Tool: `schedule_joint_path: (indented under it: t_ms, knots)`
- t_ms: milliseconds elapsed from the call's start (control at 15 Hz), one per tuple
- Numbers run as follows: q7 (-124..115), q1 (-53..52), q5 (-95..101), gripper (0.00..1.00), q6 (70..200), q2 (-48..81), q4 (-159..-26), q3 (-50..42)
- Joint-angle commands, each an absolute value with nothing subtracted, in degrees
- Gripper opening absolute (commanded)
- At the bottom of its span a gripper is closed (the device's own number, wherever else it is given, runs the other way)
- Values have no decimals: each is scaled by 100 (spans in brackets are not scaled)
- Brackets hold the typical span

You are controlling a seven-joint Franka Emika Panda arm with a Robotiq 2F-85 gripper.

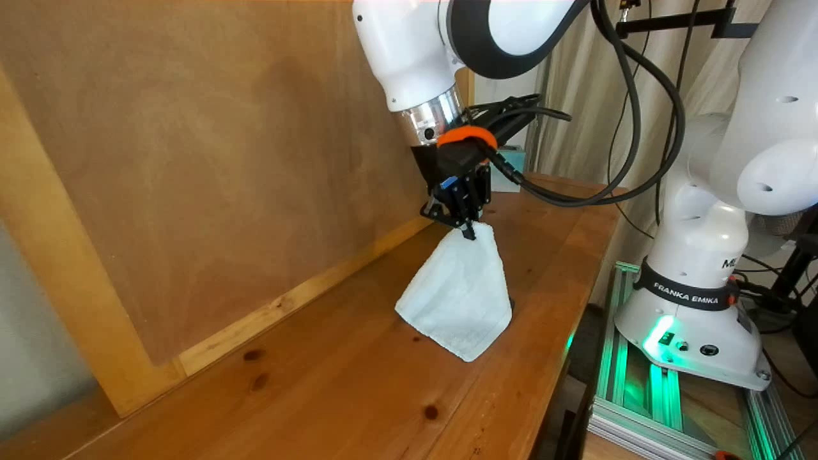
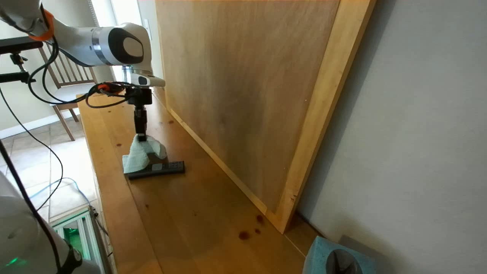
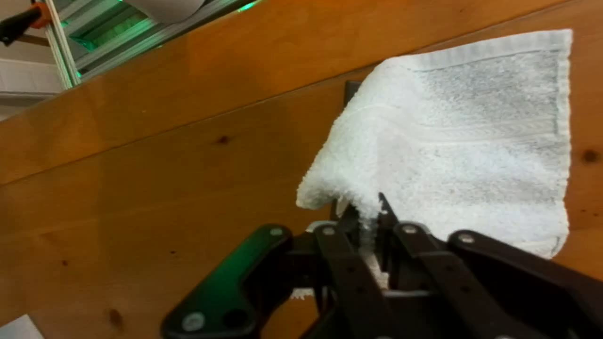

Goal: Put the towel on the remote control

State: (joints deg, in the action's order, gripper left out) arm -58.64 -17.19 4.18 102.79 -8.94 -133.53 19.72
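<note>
In an exterior view, the towel (image 2: 136,156) hangs over part of the remote control (image 2: 168,168). In an exterior view, the hand (image 1: 470,232) pinches the limp, likely light towel at its peak. In the wrist view, that fuzzy fold seems a slip-free hold.

Around me I see a framed wood panel (image 2: 247,95) along a knotty wooden tabletop (image 2: 205,236), a grey wall (image 2: 426,114), a cream curtain (image 1: 578,89), and a slat-backed chair (image 2: 74,90) on bright floor tiles (image 2: 74,161).
</note>
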Motion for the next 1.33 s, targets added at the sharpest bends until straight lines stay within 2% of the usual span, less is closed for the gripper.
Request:
schedule_joint_path:
  t_ms: [0, 467, 533, 600, 1200, 1267]
  knots:
    - [-6203, -1569, 575, 2, 10094, -1256, -13756, 1947]
    - [-6528, -1313, 971, 2, 10250, -1332, -14386, 1866]
    - [-6579, -1287, 969, 32, 10279, -1327, -14460, 1853]
    - [-6558, -1281, 925, 33, 10325, -1334, -14549, 1835]
    - [-6678, -1441, 527, 95, 9965, -2111, -14467, 1929]
    - [-6730, -1489, 250, 99, 10050, -2345, -14431, 1922]
